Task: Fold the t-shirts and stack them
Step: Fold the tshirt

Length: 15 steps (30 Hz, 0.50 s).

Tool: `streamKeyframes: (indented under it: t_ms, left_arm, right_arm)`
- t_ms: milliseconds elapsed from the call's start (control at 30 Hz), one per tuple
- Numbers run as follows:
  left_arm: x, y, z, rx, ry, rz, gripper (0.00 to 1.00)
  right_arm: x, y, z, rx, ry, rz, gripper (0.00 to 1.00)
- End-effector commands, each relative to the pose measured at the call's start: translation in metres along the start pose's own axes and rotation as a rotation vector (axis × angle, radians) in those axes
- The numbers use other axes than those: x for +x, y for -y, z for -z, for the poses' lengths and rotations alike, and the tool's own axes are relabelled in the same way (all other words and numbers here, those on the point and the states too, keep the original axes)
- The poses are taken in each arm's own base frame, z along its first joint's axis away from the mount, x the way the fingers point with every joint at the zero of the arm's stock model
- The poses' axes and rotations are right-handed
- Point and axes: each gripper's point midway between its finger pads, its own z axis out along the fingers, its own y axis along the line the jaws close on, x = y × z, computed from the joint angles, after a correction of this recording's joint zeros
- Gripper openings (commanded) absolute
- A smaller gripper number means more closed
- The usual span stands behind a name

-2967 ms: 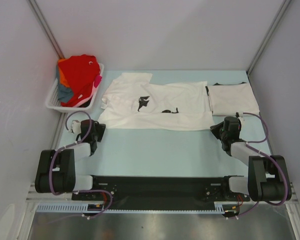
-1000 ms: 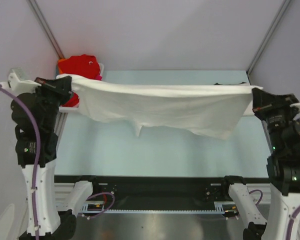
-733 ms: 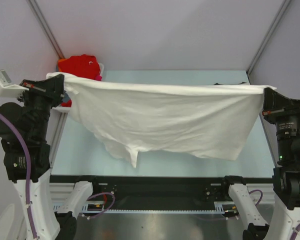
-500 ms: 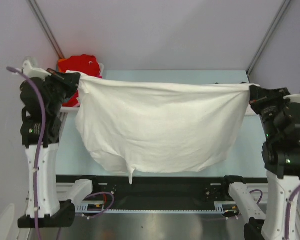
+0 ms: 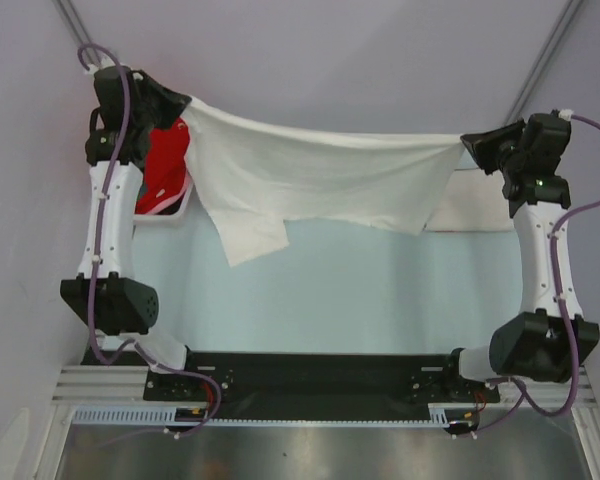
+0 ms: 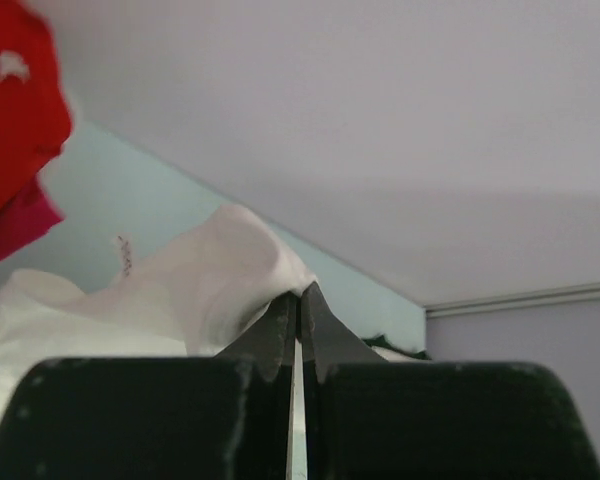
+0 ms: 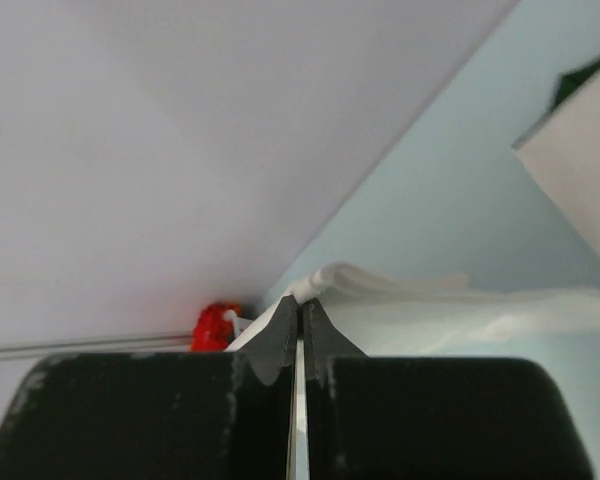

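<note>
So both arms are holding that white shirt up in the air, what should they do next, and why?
Probably lower it together toward the table and lay it flat. The white t-shirt hangs stretched between the left tool and right tool, both shut on its edge, its lower part dangling loose.

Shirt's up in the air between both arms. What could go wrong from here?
1. The left gripper and right gripper pinch only thin edges of the white t-shirt; a slip would probably drop one side.
2. Its left end is held near the basket with the red t-shirt; lowering might drape or snag there.
3. The dangling sleeve could fold under when laid down.
</note>
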Motion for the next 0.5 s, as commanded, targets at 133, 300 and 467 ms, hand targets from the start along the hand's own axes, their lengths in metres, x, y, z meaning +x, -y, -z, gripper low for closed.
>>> streamKeyframes:
  t_ms: [133, 300, 467]
  left_arm:
    - [-0.097, 0.122, 0.001, 0.393, 0.188, 0.023, 0.00]
    - [-0.078, 0.108, -0.024, 0.433, 0.169, -0.046, 0.00]
    - [0.006, 0.023, -0.059, 0.322, 0.025, 0.001, 0.00]
  right_arm:
    - [-0.075, -0.121, -0.006, -0.351, 0.065, -0.002, 0.00]
    - [-0.057, -0.106, -0.034, -0.385, -0.025, 0.003, 0.00]
    - [0.000, -0.023, -0.070, -0.348, -0.143, -0.074, 0.00]
